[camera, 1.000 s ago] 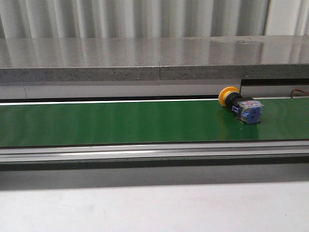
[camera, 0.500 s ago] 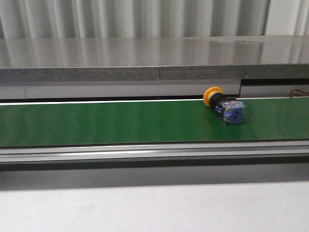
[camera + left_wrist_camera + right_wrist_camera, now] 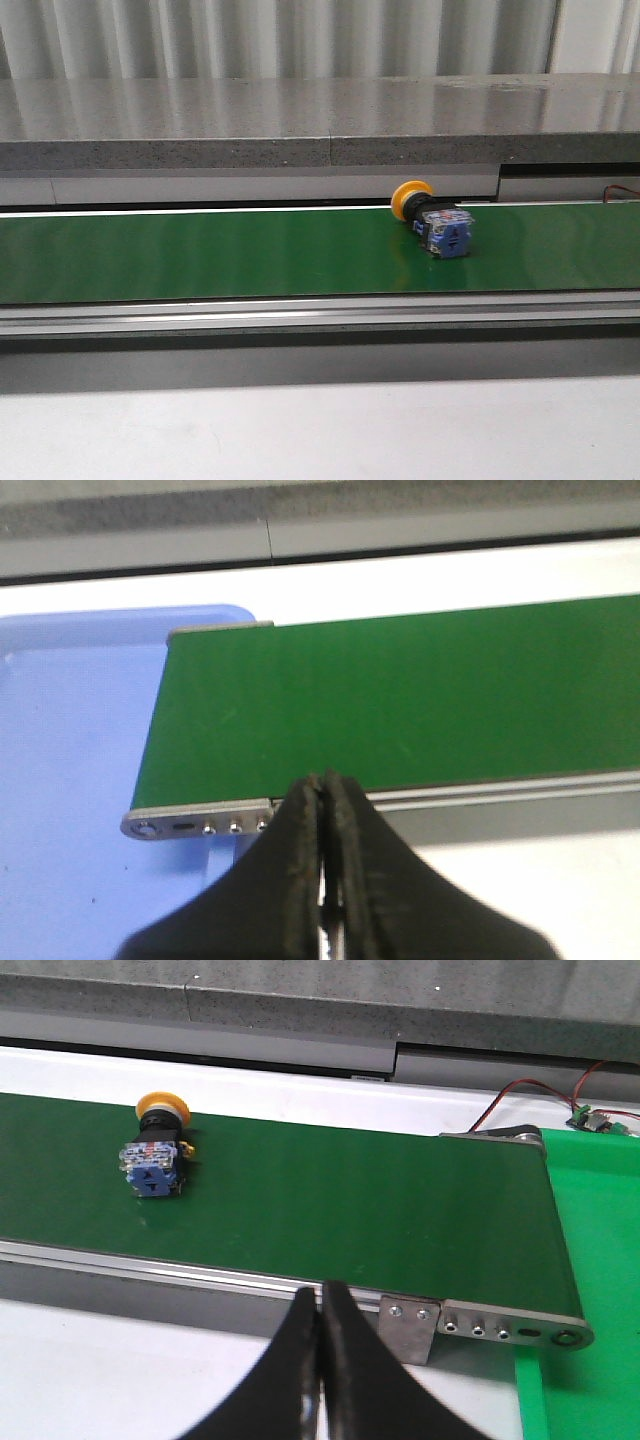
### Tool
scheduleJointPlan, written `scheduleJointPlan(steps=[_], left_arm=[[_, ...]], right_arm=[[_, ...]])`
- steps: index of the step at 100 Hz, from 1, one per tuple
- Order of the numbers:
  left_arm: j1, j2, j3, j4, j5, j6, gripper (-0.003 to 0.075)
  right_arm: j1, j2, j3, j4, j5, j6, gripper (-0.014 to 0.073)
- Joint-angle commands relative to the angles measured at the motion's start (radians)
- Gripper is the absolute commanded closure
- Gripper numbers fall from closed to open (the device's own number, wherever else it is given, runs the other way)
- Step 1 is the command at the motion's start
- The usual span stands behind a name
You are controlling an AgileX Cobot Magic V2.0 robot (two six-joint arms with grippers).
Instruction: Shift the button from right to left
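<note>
Green conveyor belt (image 3: 220,252) runs across the front view, carrying one item: the button (image 3: 432,220). It lies on its side on the belt, right of centre, close to the belt's far edge. Yellow-orange cap points toward the far side, blue-and-clear contact block toward the near side. Nothing touching it.

Containers: a light blue tray (image 3: 70,780) sits at the belt's left end, seen from the left wrist view. The belt end and its metal end bracket (image 3: 200,825) overhang it. The visible part of the tray holds nothing. At the belt's right end, in the right wrist view, there is a green tray or bin (image 3: 590,1260); only part shows, and that part holds nothing. A small circuit board with red and black wires (image 3: 590,1117) sits beyond it.

Left gripper (image 3: 323,790): fingers pressed together, nothing between them, hanging just in front of the belt's near rail by the left end bracket. Contact with the rail can't be judged.

Right gripper (image 3: 320,1300): fingers also closed flat against each other, nothing held, positioned at the near rail beside the right end bracket (image 3: 480,1325). The button is well apart from it, further along the belt.

Grey stone-look ledge (image 3: 300,125) runs behind the belt.
</note>
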Motion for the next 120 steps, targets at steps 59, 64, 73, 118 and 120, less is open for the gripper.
scheduleJointPlan(steps=[59, 64, 73, 118, 120], left_arm=[[-0.008, 0.267, -0.168, -0.049, -0.075, -0.001, 0.0186], [-0.008, 0.289, -0.191, -0.068, -0.034, -0.001, 0.0186], [-0.008, 0.345, -0.246, -0.123, 0.048, -0.001, 0.0186], [-0.008, 0.633, -0.475, -0.565, 0.215, 0.171, 0.0184], [-0.01, 0.646, -0.483, -0.57, 0.217, 0.177, 0.0183]], right_arm=[[0.0, 0.006, -0.027, -0.012, -0.083, -0.009, 0.066], [0.0, 0.006, -0.027, -0.012, -0.083, -0.009, 0.066], [0.0, 0.006, -0.027, -0.012, -0.083, -0.009, 0.066], [0.0, 0.006, -0.027, -0.012, -0.083, -0.009, 0.066], [0.0, 0.006, -0.027, -0.012, -0.083, -0.009, 0.066]])
